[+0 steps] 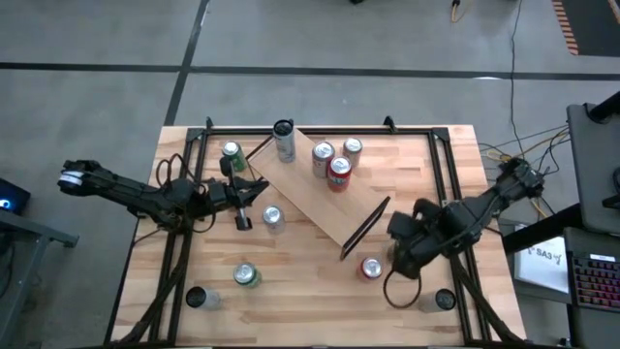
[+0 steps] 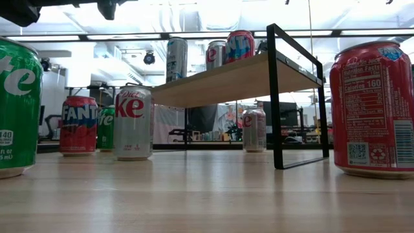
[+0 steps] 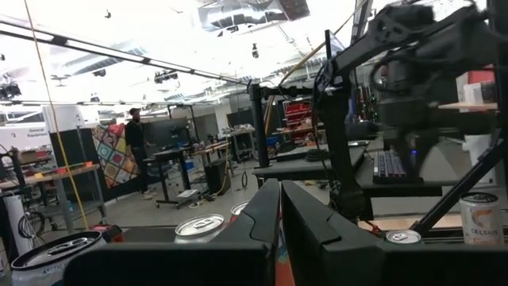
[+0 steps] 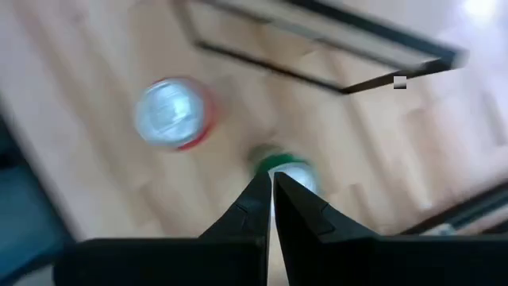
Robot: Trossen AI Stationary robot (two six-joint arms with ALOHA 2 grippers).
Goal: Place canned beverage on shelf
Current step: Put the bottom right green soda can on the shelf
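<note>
Canned beverage: none is held at this moment; the nearest candidate, a green-rimmed can, stands on the tabletop (image 1: 300, 281) right under the right gripper (image 1: 400, 254). Right gripper: fingers pressed together on nothing, tilted down over the table; its wrist view shows the closed tips above a red can (image 4: 169, 113) and a green-rimmed can (image 4: 287, 170), so by my judgement it is picking a target, not yet set for a grasp, and the fingers must part first. Right arm: folded, reaching in from the table's three o'clock edge. Left gripper (image 1: 248, 194): fingers likewise closed and empty, lying level, pointing toward three o'clock, with a silver can (image 1: 273, 217) just beside it at five o'clock and a green can (image 1: 232, 155) near at eleven o'clock; the arm stretches high from the nine o'clock side and appears to wait. Shelf (image 1: 325, 194): light-wood board on thin black end frames, set diagonally across the table's centre, running from eleven o'clock to five o'clock; it already carries cans grouped at its far end, among them a tall silver can (image 1: 284, 142) and a red can (image 1: 338, 172), leaving the near end bare for another. Other stock: a green can (image 1: 246, 275) and two dark-topped cans (image 1: 197, 298) at the near edge.
</note>
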